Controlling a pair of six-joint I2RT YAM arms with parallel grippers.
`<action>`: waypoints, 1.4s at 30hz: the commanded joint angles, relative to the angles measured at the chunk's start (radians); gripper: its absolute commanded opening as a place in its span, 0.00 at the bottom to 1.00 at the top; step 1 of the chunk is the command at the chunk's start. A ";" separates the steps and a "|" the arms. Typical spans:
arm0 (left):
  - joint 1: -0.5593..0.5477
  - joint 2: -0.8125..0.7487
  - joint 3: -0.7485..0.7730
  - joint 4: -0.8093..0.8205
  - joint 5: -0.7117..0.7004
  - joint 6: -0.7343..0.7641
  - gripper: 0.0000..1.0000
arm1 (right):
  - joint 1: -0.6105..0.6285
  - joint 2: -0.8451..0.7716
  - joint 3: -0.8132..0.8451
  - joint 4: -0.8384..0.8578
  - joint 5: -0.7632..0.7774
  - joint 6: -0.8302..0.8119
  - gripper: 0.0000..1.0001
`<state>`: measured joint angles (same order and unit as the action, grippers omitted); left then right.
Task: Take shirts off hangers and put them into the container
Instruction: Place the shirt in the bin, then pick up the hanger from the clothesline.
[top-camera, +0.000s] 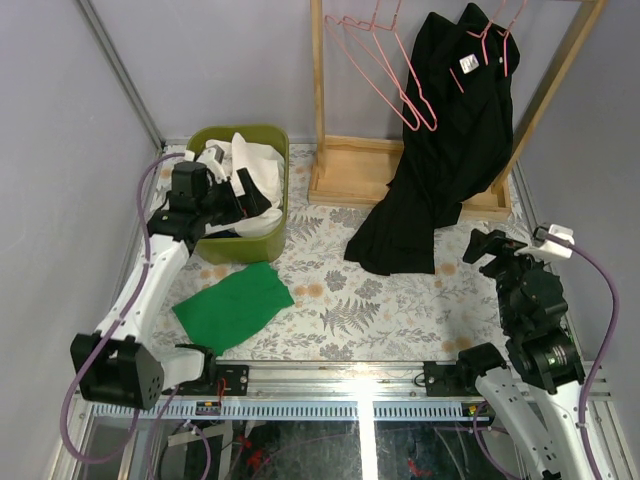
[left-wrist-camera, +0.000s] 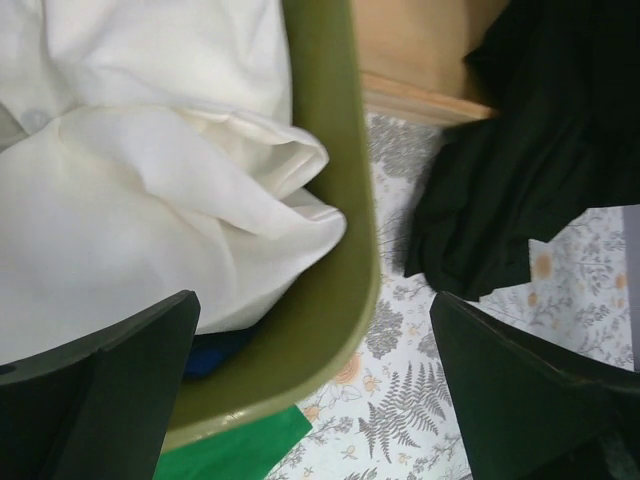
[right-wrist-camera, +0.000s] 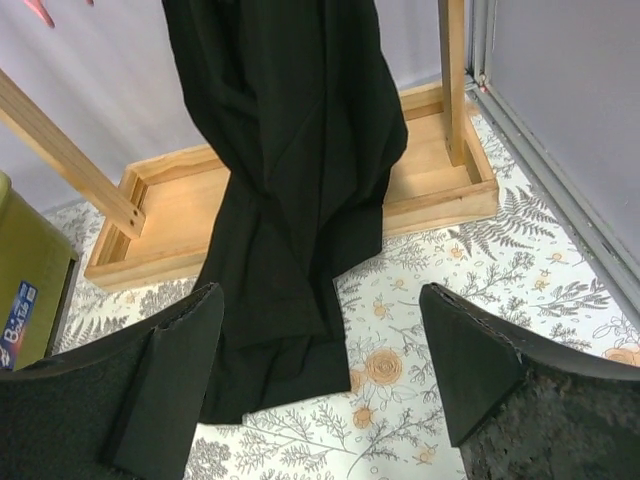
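Container (left-wrist-camera: 340, 200) sits under left gripper (left-wrist-camera: 312, 300), black shirt (right-wrist-camera: 290, 150) before right gripper (right-wrist-camera: 320, 290).

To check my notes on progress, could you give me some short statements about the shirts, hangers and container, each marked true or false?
1. A white shirt lies in the container. True.
2. The black shirt is off its hanger. False: it hangs from the rack on a pink hanger.
3. The left gripper is shut on the white shirt. False: it is open, over the container's rim.
4. Some empty hangers hang on the rack. True.
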<state>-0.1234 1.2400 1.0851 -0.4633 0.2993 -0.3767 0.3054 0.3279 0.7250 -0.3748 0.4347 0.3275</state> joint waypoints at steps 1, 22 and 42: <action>-0.006 -0.091 -0.021 0.074 0.074 -0.015 1.00 | 0.000 0.116 0.141 0.075 0.089 -0.031 0.87; -0.005 -0.186 0.009 -0.030 -0.116 -0.122 1.00 | -0.350 0.965 1.190 -0.428 -0.607 -0.131 0.95; -0.005 -0.126 0.070 -0.147 -0.019 -0.063 1.00 | -0.405 0.964 1.055 -0.157 -0.641 -0.121 0.99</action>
<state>-0.1238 1.1198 1.1179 -0.5961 0.2214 -0.4660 -0.0975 1.2858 1.7813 -0.6388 -0.1783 0.2459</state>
